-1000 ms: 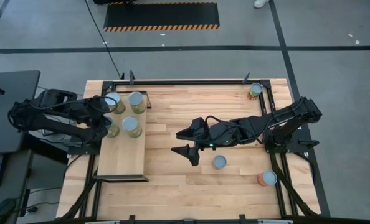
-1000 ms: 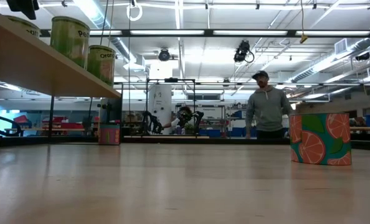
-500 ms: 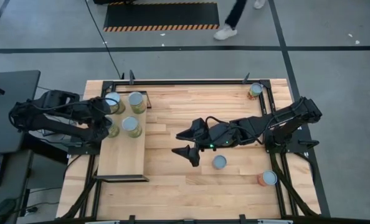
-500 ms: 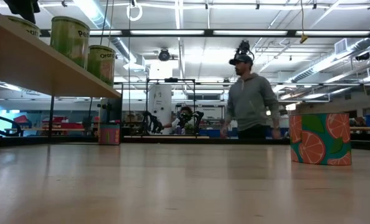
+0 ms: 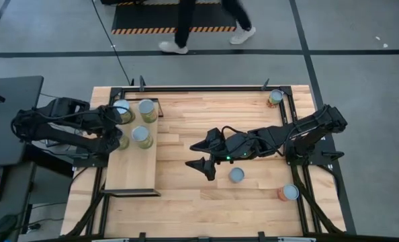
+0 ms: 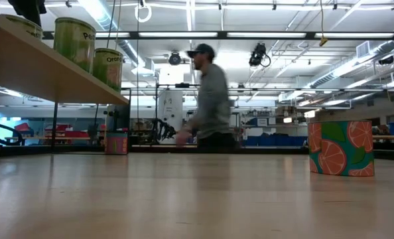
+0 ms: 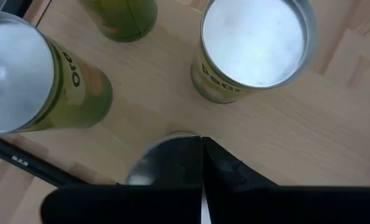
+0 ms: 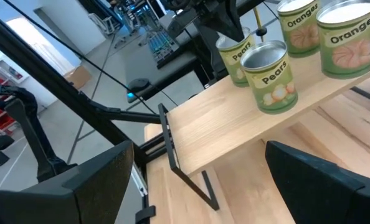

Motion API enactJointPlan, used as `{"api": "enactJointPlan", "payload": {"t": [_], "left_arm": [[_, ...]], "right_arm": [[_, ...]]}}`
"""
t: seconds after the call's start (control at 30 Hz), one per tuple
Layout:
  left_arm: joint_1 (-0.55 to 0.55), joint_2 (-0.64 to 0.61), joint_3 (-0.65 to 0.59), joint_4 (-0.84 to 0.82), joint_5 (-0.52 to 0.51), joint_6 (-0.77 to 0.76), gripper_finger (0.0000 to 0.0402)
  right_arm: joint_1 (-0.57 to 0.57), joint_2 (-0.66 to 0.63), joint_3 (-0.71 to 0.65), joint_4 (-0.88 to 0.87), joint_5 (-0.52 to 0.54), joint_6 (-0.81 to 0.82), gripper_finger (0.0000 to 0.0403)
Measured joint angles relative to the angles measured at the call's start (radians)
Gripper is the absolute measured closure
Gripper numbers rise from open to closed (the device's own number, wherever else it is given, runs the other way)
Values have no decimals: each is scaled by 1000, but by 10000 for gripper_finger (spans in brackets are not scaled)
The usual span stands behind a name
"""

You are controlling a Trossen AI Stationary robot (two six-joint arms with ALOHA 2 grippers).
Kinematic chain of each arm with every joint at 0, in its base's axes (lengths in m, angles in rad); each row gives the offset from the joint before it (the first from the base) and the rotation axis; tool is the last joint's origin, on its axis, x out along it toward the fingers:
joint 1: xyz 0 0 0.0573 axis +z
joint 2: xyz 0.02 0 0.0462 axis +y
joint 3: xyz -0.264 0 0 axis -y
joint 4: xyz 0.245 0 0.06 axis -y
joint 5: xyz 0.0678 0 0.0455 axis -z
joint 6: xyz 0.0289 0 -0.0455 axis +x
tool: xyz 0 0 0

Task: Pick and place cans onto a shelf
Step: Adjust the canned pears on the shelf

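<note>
The person (image 6: 209,99) beyond the table has walked further across the room since the earlier frames, while both arms hold their places.

The left gripper (image 5: 116,134) hangs over the far end of the shelf (image 5: 132,171), its jaws pressed shut with nothing between them, just above the silver top of a can (image 7: 163,165). That can stands on the pale, smooth board among three other cylindrical tins: one with a green pear label (image 5: 143,137) and a matt silver lid, and others at the shelf's far end (image 5: 146,109), one beside the thin black metal frame. The near half of the board is bare wood.

The right gripper (image 5: 205,156) hovers over the middle of the plank table (image 5: 186,202), jaws spread wide and holding nothing. A bluish-grey can (image 5: 236,175) stands upright just beside it toward the near edge. An orange-red can (image 5: 289,193) sits near the near right corner of the table, its label printed with orange slices, and one more can (image 5: 275,98) stands at the far right corner.
</note>
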Motion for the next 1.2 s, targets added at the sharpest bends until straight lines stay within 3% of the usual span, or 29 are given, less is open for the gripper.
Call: {"api": "enactJointPlan", "payload": {"t": [0.5, 0.63, 0.8, 0.9, 1.1, 1.2], "left_arm": [[0, 17, 4, -3, 12, 33, 395], [0, 18, 48, -1, 120, 1, 395], [-1, 4, 51, -2, 334, -75, 395], [-2, -9, 50, 0, 389, -56, 395], [-1, -108, 50, -1, 375, 0, 398], [-1, -155, 50, -3, 309, 27, 398]], "right_arm": [[22, 0, 0, 1, -13, 9, 30], [22, 0, 0, 0, -13, 9, 30], [22, 0, 0, 0, -12, 9, 30], [22, 0, 0, 0, -12, 10, 30], [22, 0, 0, 1, -12, 10, 30], [22, 0, 0, 0, -12, 9, 30]]}}
